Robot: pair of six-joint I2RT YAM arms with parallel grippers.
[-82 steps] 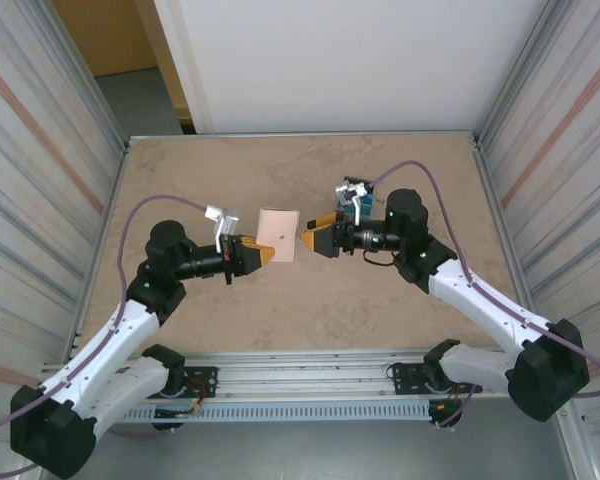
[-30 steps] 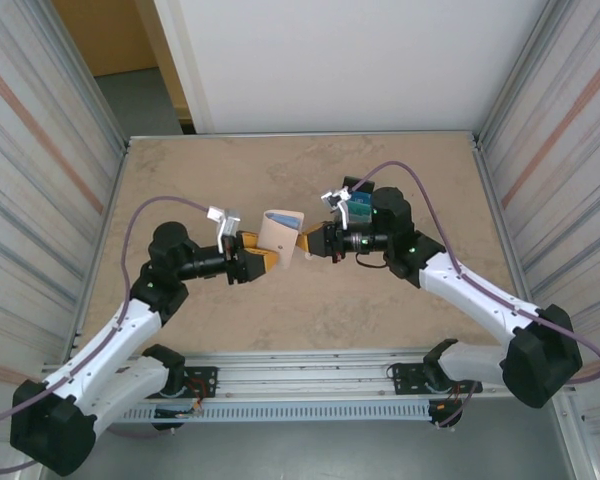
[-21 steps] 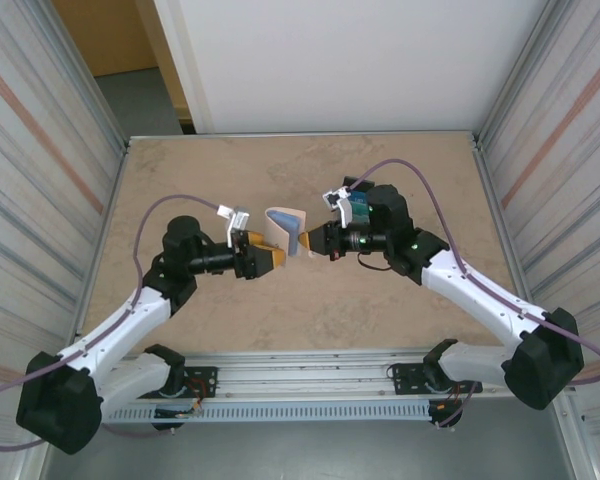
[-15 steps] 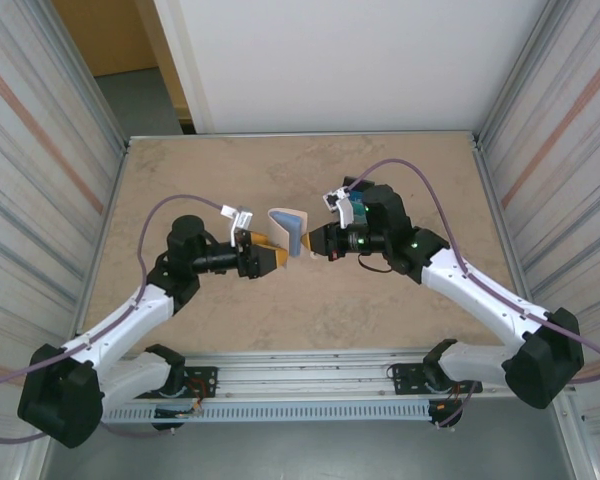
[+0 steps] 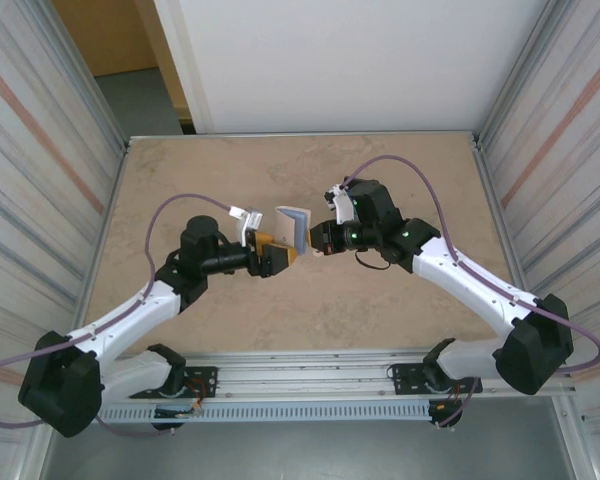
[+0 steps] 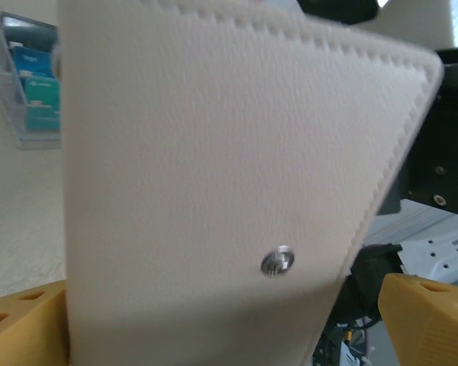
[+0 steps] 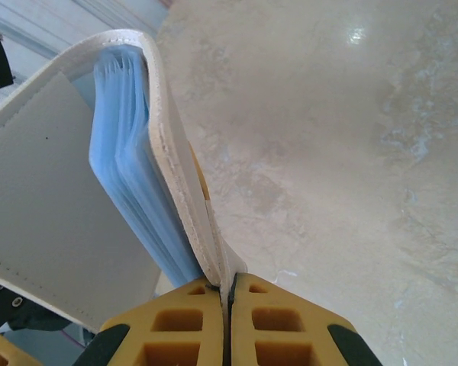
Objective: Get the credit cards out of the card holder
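The beige card holder (image 5: 292, 224) hangs half spread above the table's middle. In the right wrist view my right gripper (image 7: 229, 288) is shut on the edge of the card holder (image 7: 166, 145), and light blue sleeves (image 7: 126, 164) fan out inside it. The credit cards are hidden. The right gripper (image 5: 314, 238) holds from the right. My left gripper (image 5: 278, 252) stands open just left of the holder. In the left wrist view the card holder's outer face (image 6: 214, 152) with its metal snap (image 6: 277, 261) sits between the spread yellow fingers (image 6: 424, 320) of the left gripper (image 6: 229, 339).
A small clear box (image 6: 29, 88) with blue-green contents stands on the table behind the holder. Corrugated walls (image 5: 40, 170) close in both sides, and a rail (image 5: 310, 375) runs along the near edge. The marbled tabletop (image 5: 200, 170) lies bare to the left and back.
My left gripper has opened and let go of the card holder, and its arm has pushed right. The right gripper has closed on the holder, and the holder has spread open.
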